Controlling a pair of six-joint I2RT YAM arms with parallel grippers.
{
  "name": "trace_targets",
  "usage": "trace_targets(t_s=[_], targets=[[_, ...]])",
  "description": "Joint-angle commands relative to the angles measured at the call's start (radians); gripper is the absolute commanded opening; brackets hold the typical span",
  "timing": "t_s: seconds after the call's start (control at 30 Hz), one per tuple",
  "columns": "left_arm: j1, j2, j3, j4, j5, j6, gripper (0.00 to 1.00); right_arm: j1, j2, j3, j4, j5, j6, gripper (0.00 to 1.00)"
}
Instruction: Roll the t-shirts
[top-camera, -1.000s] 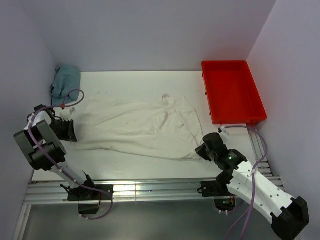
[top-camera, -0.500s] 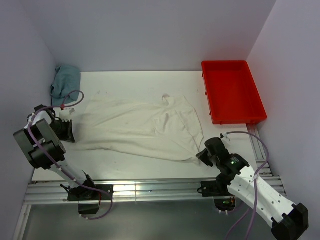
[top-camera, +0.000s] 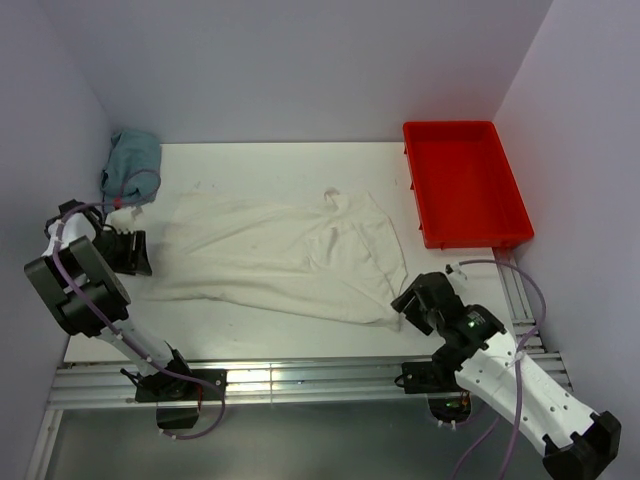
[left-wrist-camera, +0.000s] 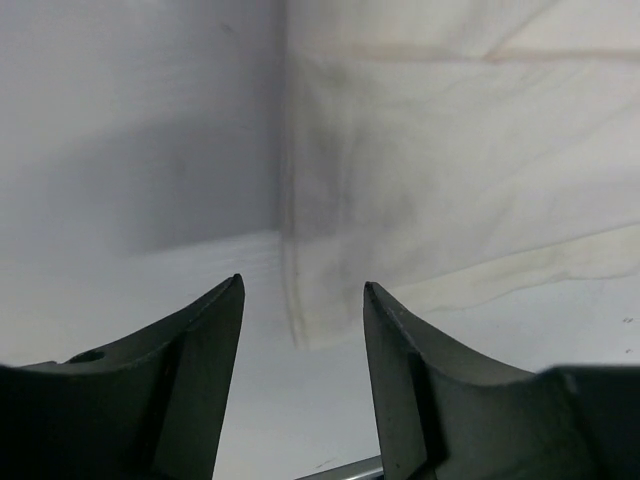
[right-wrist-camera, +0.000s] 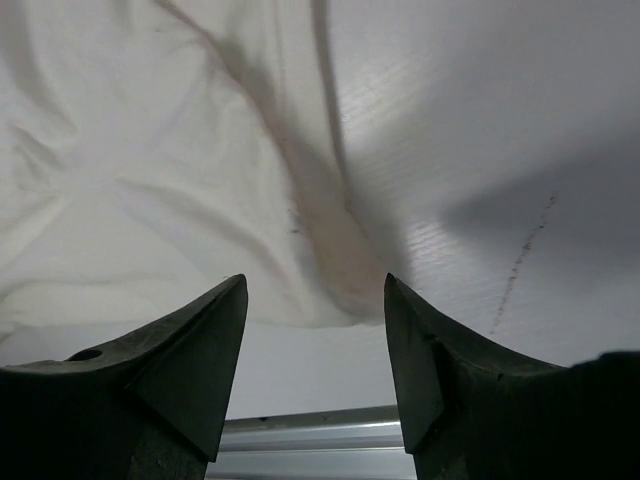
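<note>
Cream-white t-shirt (top-camera: 285, 255) lay spread out across the middle of the bench (top-camera: 250, 165), left fingers (left-wrist-camera: 190, 370) released over its left edge, right fingers (right-wrist-camera: 180, 370) released over its near right corner, holding nothing

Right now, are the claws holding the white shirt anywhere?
No, nothing is held. The left claw and the right claw both stand open near the edges of the t-shirt, which lies spread on the table.

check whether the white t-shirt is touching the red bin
Apart. The top view shows a narrow strip of bare table between the right edge of the t-shirt and the left wall of the red bin.
</note>
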Motion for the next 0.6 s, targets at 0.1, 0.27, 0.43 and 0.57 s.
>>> trace_targets(t_s=[0.1,0.27,0.43,0.57], targets=[[0.016,-0.062,0.208,-0.051,0.103,-0.017,0.6,0.001,0.183,0.232,0.037,0.124,-0.102,0.65],[-0.052,0.02,0.37,-0.02,0.167,-0.122,0.6,-0.109,0.435,0.403,0.245,0.071,-0.281,0.64],[-0.162,0.187,0.54,0.11,0.206,-0.227,0.6,-0.229,0.716,0.603,0.393,0.033,-0.436,0.59],[-0.198,0.3,0.643,0.217,0.227,-0.32,0.61,-0.268,0.922,0.722,0.509,0.026,-0.499,0.6]])
